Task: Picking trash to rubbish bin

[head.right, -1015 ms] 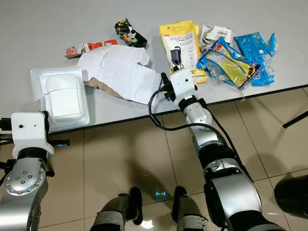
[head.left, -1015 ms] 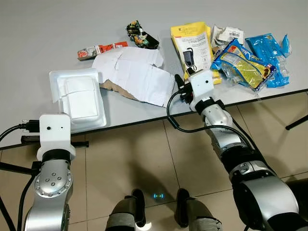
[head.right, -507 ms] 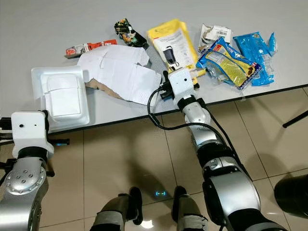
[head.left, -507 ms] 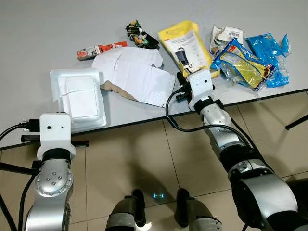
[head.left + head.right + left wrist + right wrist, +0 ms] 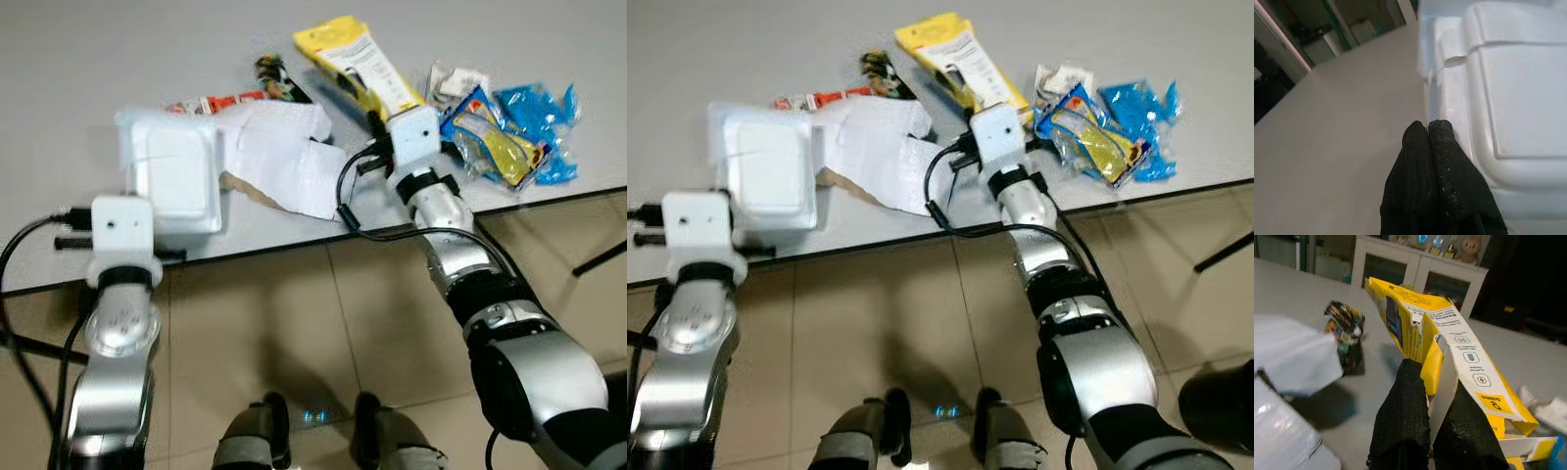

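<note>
A yellow cardboard package (image 5: 353, 64) is tilted up off the grey table (image 5: 78, 59), and my right gripper (image 5: 1432, 377) is shut on its lower edge (image 5: 1459, 347). The right wrist block (image 5: 413, 132) sits just below it near the table's front. On the left, a white foam food container (image 5: 176, 176) is raised and tilted by the table edge. My left gripper (image 5: 1427, 126) is shut on the thin rim of this container (image 5: 1518, 98), with the left wrist block (image 5: 120, 227) right in front of it.
Crumpled white paper (image 5: 279, 157) lies between the two arms. A red wrapper (image 5: 220, 101) and a dark wrapper (image 5: 279, 78) lie behind it. Blue and yellow snack bags (image 5: 509, 142) are at the right. A dark rounded object (image 5: 1215, 411) stands on the tiled floor, bottom right.
The right gripper has lifted the yellow package and swung it left and back. The foam container has come up off the table in the left gripper. The camera has shifted.
</note>
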